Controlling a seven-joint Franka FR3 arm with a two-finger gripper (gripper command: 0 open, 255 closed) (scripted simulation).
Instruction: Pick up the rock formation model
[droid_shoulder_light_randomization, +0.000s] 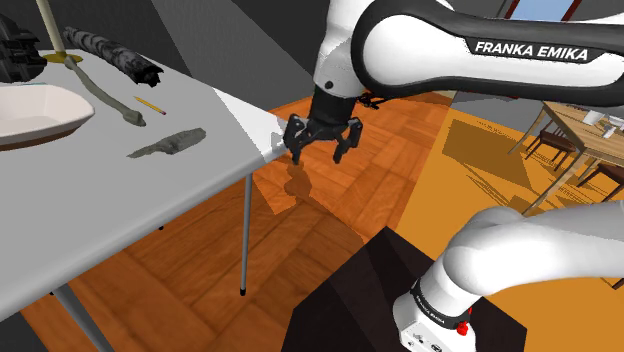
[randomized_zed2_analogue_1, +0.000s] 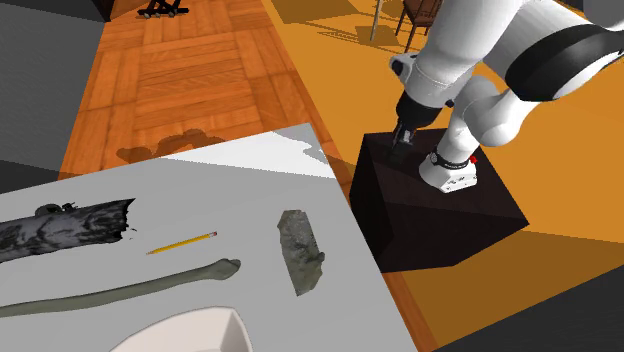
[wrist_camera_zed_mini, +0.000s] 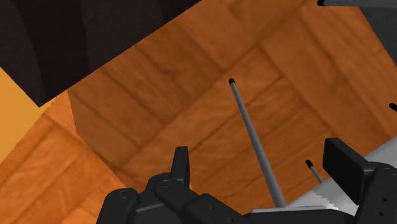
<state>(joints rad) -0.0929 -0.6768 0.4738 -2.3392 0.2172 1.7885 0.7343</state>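
Surface: grey table (droid_shoulder_light_randomization: 100, 210) over a wood floor. Item: rock model (droid_shoulder_light_randomization: 170, 143), a flat grey slab near the table's edge, close to a pencil (droid_shoulder_light_randomization: 150, 104). Probably rigid, rough and fairly heavy; grasp across its narrow width. Gripper (droid_shoulder_light_randomization: 319, 155): jaws spread, empty, off the table's corner.

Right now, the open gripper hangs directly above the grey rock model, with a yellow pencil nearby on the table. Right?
No. In the shoulder view the open gripper hangs past the corner of the table, over the wooden floor, not above the rock model. The yellow pencil does lie nearby.
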